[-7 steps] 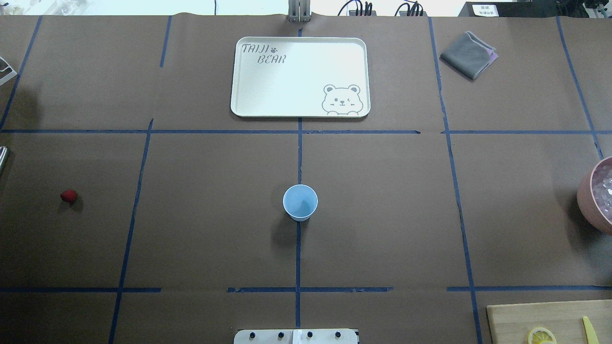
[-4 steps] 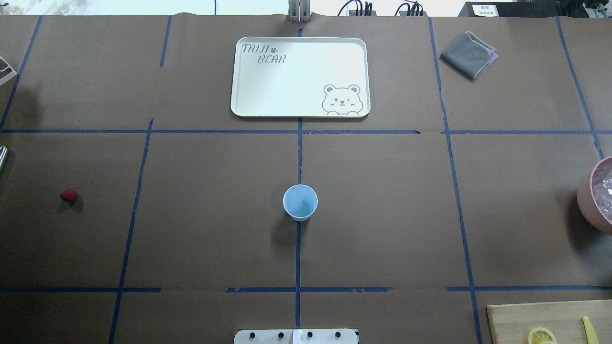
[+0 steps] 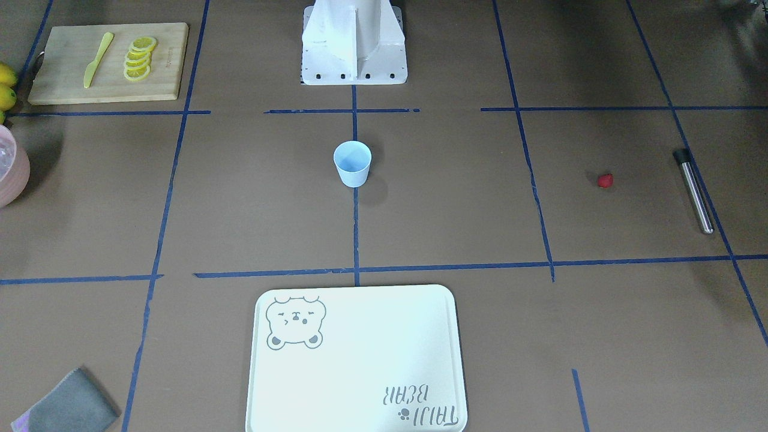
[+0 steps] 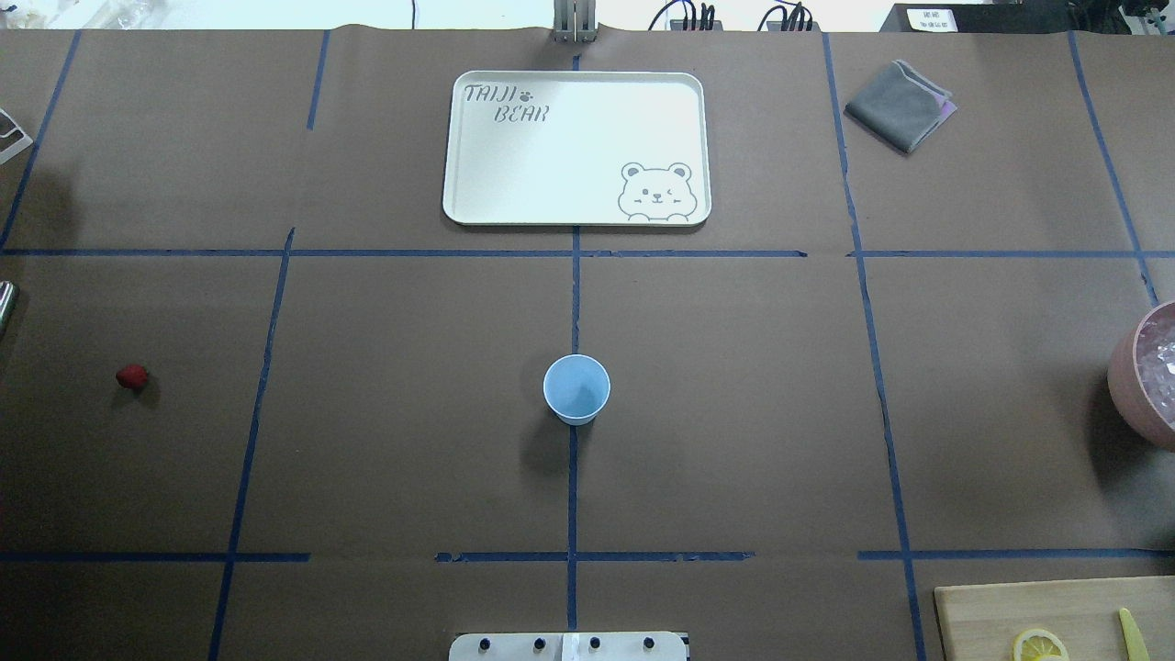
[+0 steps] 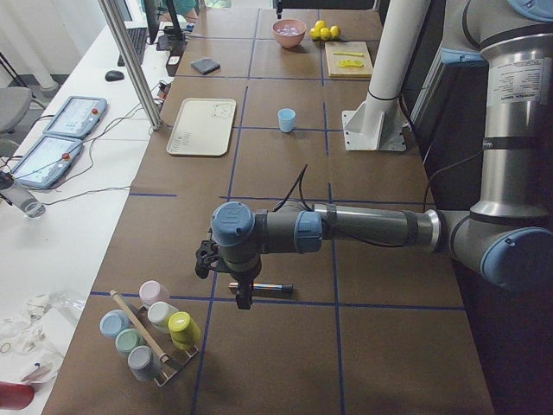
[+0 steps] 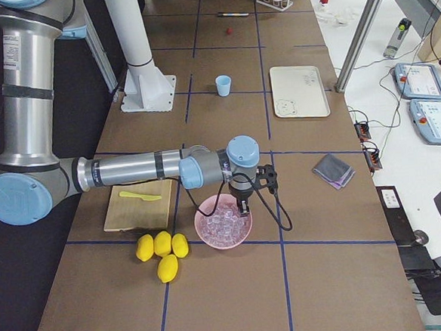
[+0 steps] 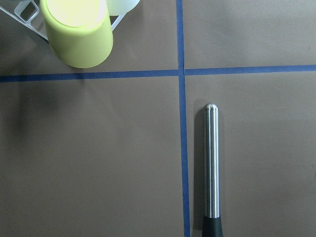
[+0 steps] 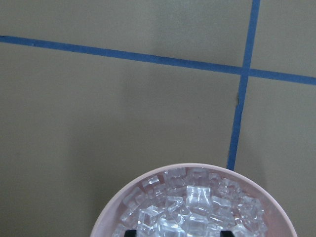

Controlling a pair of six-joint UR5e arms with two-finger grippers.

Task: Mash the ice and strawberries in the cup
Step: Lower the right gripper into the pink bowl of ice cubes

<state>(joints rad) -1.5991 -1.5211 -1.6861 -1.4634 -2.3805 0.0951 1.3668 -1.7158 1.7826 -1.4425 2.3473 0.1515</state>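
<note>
Brown paper crossed by blue tape covers the worktop. The cup (image 4: 576, 389) stands upright at its middle, well apart from both arms. The ice (image 8: 190, 205) fills a pink bowl (image 6: 224, 245) near the worktop's right end, directly under the right end effector (image 6: 242, 208). That one's dark fingertips (image 8: 130, 233) stand wide apart, cut off by the frame. The strawberry (image 4: 131, 376) lies near the left end, apart from a metal rod (image 7: 212, 163) beneath the left end effector (image 5: 244, 298), whose spread I cannot tell.
</note>
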